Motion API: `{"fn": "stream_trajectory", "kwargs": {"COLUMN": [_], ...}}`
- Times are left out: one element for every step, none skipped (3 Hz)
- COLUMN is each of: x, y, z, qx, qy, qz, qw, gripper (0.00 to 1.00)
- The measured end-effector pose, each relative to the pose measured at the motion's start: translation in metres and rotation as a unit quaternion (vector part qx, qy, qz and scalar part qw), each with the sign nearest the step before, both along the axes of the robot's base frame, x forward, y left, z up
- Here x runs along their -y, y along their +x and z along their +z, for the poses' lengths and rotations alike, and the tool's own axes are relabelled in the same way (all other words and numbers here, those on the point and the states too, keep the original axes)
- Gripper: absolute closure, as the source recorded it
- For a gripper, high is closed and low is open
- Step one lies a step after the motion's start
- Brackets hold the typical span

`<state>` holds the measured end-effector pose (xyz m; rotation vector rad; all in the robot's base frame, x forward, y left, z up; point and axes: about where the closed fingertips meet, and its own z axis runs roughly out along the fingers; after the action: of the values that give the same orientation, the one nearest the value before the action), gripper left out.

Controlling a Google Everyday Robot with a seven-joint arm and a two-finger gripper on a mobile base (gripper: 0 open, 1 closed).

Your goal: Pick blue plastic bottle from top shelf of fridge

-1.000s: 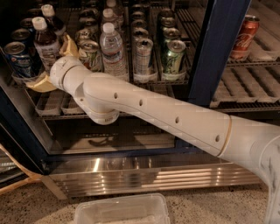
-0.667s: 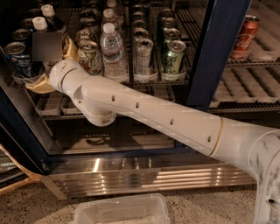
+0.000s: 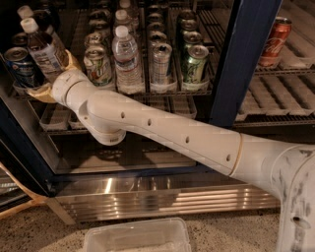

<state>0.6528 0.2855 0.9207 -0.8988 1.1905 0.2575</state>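
The blue plastic bottle (image 3: 45,49) has dark drink, a white cap and a white label. It leans to the left at the left end of the top shelf (image 3: 170,90) of the fridge (image 3: 242,59). My gripper (image 3: 56,75) is at the bottle's lower half, with its tan fingers (image 3: 41,91) on either side, closing on it. My white arm reaches in from the lower right. A second dark bottle (image 3: 35,15) stands behind it.
A blue can (image 3: 18,66) stands just left of the gripper. A taller water bottle (image 3: 127,56) and several cans (image 3: 161,63) fill the lanes to the right. A red can (image 3: 273,34) sits past the door frame. A lower rack (image 3: 275,120), a steel base panel (image 3: 167,197) and a plastic tub (image 3: 135,237) lie below.
The bottle stood upright before; now it leans left in the gripper and sits a little nearer the shelf front. The wrist has shifted slightly with it.
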Motion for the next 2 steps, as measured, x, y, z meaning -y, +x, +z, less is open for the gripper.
{"fn": "stream_trajectory", "kwargs": {"x": [0.0060, 0.0128], "y": [-0.0020, -0.0054], "z": [-0.0013, -0.0013], "qx": [-0.001, -0.001], "qy": [0.008, 0.008], "qz": [-0.006, -0.006], "qw": [1.0000, 1.0000], "gripper": [0.65, 0.88]}}
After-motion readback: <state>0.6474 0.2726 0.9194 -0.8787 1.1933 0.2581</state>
